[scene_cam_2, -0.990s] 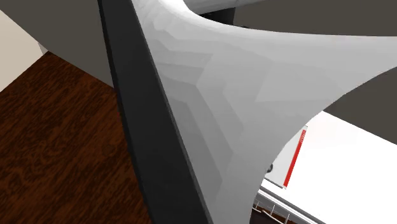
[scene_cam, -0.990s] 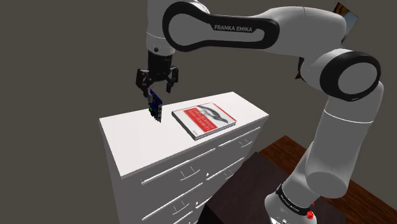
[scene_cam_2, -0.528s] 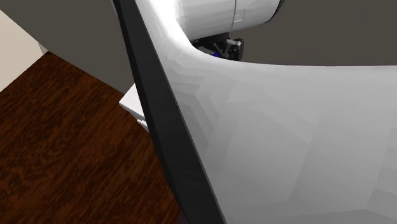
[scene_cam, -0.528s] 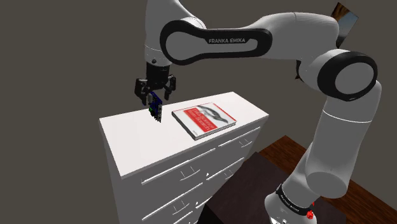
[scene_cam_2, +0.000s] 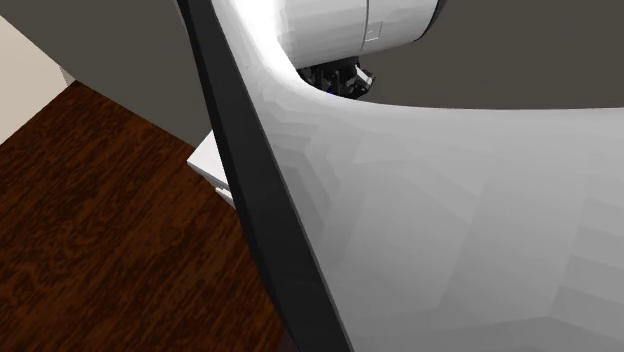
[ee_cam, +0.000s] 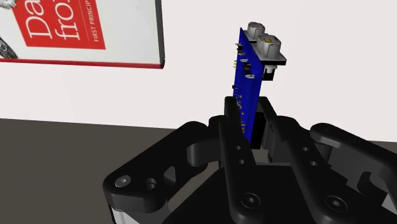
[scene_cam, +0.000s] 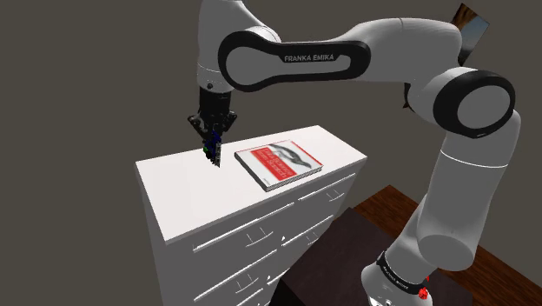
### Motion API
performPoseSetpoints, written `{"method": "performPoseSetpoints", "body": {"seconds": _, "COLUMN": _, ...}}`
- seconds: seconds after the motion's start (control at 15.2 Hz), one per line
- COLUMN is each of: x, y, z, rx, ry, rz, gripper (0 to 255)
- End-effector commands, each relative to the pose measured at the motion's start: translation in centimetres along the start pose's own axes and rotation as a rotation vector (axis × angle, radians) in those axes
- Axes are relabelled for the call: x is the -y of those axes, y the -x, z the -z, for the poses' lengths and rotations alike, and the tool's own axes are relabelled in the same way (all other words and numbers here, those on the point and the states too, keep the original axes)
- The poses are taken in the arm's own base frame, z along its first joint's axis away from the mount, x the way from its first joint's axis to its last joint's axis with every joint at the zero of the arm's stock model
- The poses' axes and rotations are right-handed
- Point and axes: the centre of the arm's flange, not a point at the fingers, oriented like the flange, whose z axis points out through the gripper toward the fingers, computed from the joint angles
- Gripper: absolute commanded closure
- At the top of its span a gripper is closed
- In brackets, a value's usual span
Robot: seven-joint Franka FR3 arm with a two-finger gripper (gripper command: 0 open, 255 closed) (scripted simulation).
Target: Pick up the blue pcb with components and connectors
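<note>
Clamping the PCB [ee_cam: 250,83]: the gripper [ee_cam: 249,121] has its fingers pressed against both faces of the blue board's near end. Board stands edge-on and projects straight past the fingertips, with grey connectors [ee_cam: 266,46] at its far end. White dresser [scene_cam: 174,196] lies just beyond; contact unclear. Red-and-white book [scene_cam: 278,163] lies off to one side, apart.

Book [scene_cam: 278,162] lies on the dresser [scene_cam: 178,198] — board [scene_cam: 211,149] just beside it, by the back edge.
</note>
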Motion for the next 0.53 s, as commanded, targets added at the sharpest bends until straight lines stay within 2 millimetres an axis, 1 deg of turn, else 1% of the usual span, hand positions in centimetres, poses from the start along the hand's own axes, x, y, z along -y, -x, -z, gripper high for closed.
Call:
{"method": "performPoseSetpoints", "body": {"seconds": 0.0, "x": 0.0, "y": 0.0, "z": -0.1, "rx": 0.001, "ry": 0.001, "rz": 0.0, "gripper": 255}}
{"method": "performPoseSetpoints", "body": {"seconds": 0.13, "x": -0.1, "y": 0.0, "z": 0.0, "rx": 0.001, "ry": 0.001, "rz": 0.0, "gripper": 255}}
{"method": "performPoseSetpoints", "body": {"seconds": 0.46, "x": -0.1, "y": -0.2, "z": 2.6, "rx": 0.001, "ry": 0.001, "rz": 0.0, "gripper": 255}}
